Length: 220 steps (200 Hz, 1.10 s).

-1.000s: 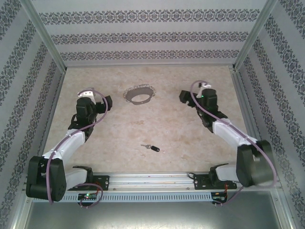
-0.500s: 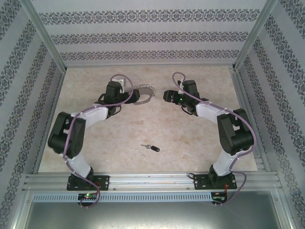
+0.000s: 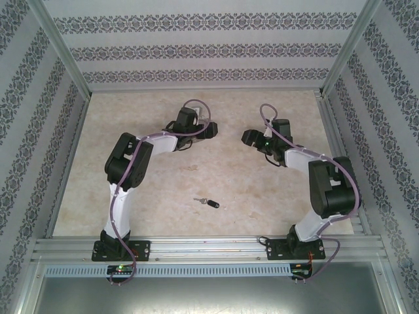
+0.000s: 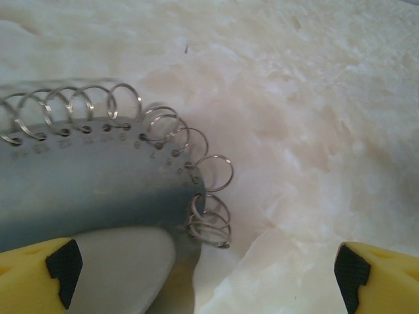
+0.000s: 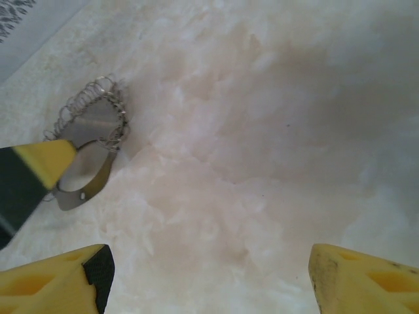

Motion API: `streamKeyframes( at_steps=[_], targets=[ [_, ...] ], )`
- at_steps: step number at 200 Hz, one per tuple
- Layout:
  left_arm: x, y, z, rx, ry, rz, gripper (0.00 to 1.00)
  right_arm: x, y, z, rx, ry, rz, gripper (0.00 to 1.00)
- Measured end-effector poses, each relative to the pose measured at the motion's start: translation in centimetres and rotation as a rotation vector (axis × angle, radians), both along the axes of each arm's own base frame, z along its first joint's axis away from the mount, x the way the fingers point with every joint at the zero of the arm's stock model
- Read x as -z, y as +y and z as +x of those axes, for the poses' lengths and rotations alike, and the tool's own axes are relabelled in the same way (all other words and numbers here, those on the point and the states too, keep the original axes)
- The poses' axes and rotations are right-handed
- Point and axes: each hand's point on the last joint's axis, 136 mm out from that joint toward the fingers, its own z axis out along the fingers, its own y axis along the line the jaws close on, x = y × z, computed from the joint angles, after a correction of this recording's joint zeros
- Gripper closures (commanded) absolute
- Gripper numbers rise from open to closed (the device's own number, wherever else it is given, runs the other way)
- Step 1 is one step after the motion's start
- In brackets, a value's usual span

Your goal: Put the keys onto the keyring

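Note:
The key, a short silver blade with a black head, lies on the table's near middle, well apart from both arms. The keyring is a grey metal band fringed with small wire rings. It lies under my left gripper, whose jaws stand wide open with the band's edge between them, nearer the left finger. From above, the left gripper covers the ring. My right gripper hovers open to its right, over bare table. The right wrist view has the keyring at the far left, partly behind a left finger.
Patterned walls with metal posts close in the marbled table on three sides. An aluminium rail carrying both arm bases runs along the near edge. Bare table lies around the key.
My left arm has swung right and lowered until its gripper sits over the keyring. The right gripper reached towards the ring, then drew back a little to the right. The key has not moved.

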Motion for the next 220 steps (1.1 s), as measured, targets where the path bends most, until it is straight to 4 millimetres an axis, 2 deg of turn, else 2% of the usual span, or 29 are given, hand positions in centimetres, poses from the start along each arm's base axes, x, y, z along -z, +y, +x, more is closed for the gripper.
streamKeyframes(
  at_steps=[31,66,100,144,186,220],
  targets=[
    [0.2,-0.5,-0.1,0.004,0.006,-0.005,0.00,-1.6,0.2,0.2,-0.003,-0.047,0.014,0.21],
    [0.4,-1.3,-0.6,0.013,0.015,-0.010,0.00,-1.0,0.1,-0.2,0.012,-0.026,0.030,0.21],
    [1.4,-1.7,-1.6,0.024,0.027,0.000,0.00,0.0,-0.4,-0.8,0.044,0.008,0.023,0.19],
    [1.3,-1.7,-2.4,0.028,0.006,-0.010,0.00,-1.5,-1.0,-1.3,0.074,-0.025,0.011,0.19],
    [1.4,-2.2,-5.1,0.053,0.015,-0.014,0.00,-1.5,-0.4,-2.1,0.061,-0.020,0.004,0.19],
    [1.3,-2.6,-8.5,0.075,0.032,-0.032,0.00,-0.8,0.4,-3.3,0.036,0.002,0.000,0.19]
  ],
)
